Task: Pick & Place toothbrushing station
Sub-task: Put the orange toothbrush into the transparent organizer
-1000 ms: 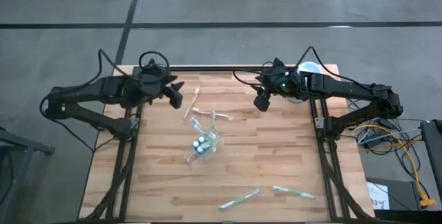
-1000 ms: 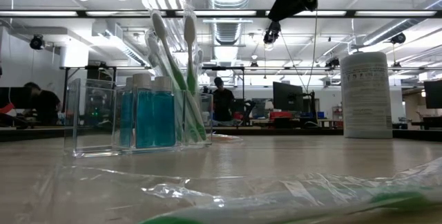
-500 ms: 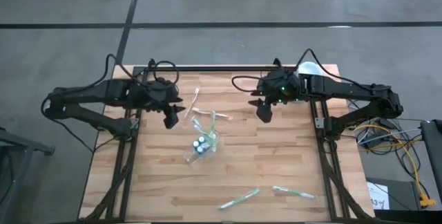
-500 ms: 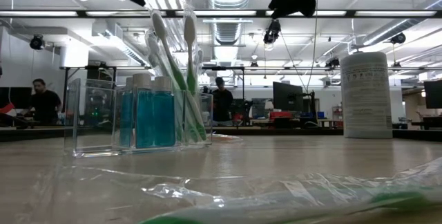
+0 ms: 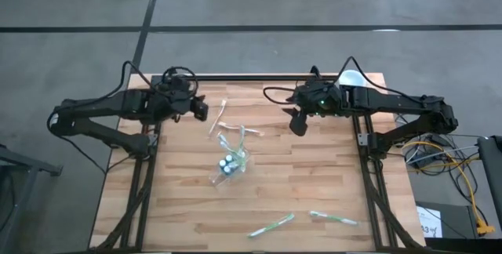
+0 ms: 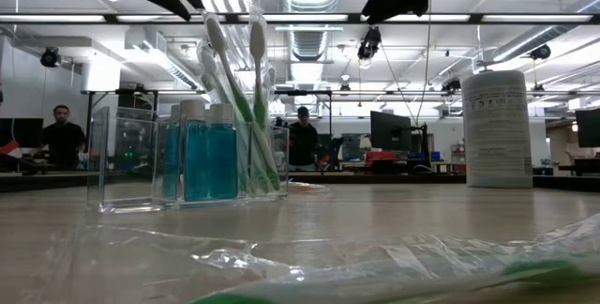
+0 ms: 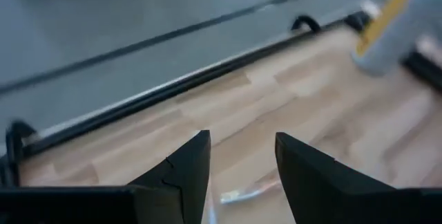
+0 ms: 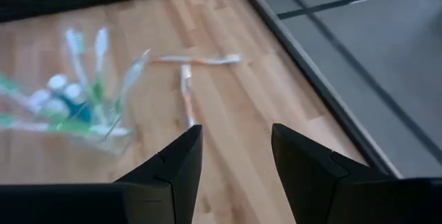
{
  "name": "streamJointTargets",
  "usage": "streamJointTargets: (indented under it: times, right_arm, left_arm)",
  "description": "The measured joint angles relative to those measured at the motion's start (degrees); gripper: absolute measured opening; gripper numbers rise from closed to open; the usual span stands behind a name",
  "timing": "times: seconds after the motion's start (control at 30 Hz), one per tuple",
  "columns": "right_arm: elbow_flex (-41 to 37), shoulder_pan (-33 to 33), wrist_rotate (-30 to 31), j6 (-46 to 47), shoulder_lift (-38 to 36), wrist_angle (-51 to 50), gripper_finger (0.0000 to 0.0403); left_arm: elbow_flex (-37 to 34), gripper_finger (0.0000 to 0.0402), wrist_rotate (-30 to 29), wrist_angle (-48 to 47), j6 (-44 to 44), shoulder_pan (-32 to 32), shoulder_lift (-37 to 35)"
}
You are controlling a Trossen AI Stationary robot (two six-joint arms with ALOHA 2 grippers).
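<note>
A clear organizer (image 5: 229, 161) stands mid-table on its base, with blue bottles (image 6: 208, 159) and upright green-and-white toothbrushes (image 6: 234, 79) in it. Two orange-and-white toothbrushes (image 5: 217, 117) (image 5: 240, 129) lie flat on the wood beyond it; in the right wrist view they show as toothbrushes (image 8: 200, 59) (image 8: 186, 92). Two wrapped green toothbrushes (image 5: 272, 224) (image 5: 333, 219) lie near the front edge. My left gripper (image 5: 200, 110) hangs open above the far left of the table, beside one loose toothbrush (image 7: 248, 189). My right gripper (image 5: 296, 122) hangs open above the far right, pointing toward the organizer (image 8: 76, 106). Neither holds anything.
A white cylindrical container (image 6: 497, 128) stands at the table's far right corner (image 5: 351, 78). Crinkled clear wrapping (image 6: 394, 262) lies close to the low camera. A black rail (image 5: 259, 77) runs along the far edge. People sit and stand in the room behind.
My left gripper has rolled about its wrist and sunk a little above the table's far left, swinging toward the near edge and back. Its fingers stay open. My right gripper has turned slightly in place. Nothing on the table has moved.
</note>
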Motion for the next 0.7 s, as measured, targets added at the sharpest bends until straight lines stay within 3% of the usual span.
streamJointTargets:
  times: [0.13,0.37,0.43,0.6,0.7]
  right_arm:
    - [0.0,0.0,4.2,0.0,0.3,1.2,0.0169]
    - [0.0,-0.2,5.0,-5.5,0.4,2.3,0.0169]
    - [0.0,-0.3,5.0,-5.4,0.4,2.4,0.0169]
    - [0.0,-0.4,5.0,-2.2,0.4,2.3,0.0169]
    - [0.0,-0.4,5.0,0.4,0.4,2.2,0.0169]
  left_arm:
    - [-0.5,0.0167,0.5,-0.1,-4.2,1.6,1.4]
    - [-0.5,0.0167,1.7,1.6,3.8,6.2,6.7]
    - [-0.5,0.0167,5.6,2.3,4.8,8.8,8.5]
    - [-0.5,0.0167,22.8,2.4,8.7,17.8,13.0]
    - [-0.5,0.0167,24.4,2.4,11.9,22.3,15.6]
